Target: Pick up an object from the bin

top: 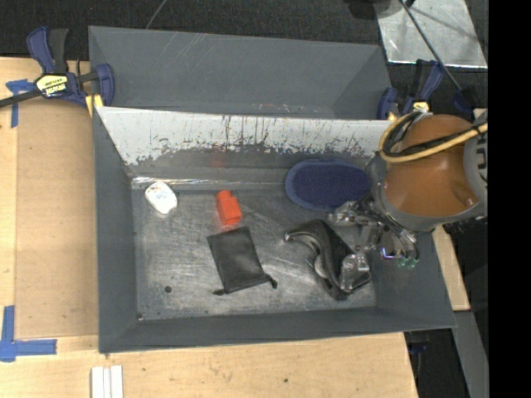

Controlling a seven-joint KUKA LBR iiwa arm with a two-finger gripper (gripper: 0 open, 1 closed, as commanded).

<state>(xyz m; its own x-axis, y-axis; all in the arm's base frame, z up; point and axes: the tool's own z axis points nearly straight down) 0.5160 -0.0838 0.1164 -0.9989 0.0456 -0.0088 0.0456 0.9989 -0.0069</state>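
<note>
My gripper [357, 259] hangs low at the right side of the bin floor, under the orange wrist cover. Right beneath and left of it lies a black curved tool-like thing [319, 251] with a grey handle; the fingertips overlap its right end. A dark blue oval pad [323, 182] rests against the back wall just above the gripper.
A black flat pouch [236, 259] lies in the middle of the floor. An orange block [228, 208] sits behind it, and a small white capsule-like thing [161, 197] lies at the back left corner. The arm comes in over the right wall.
</note>
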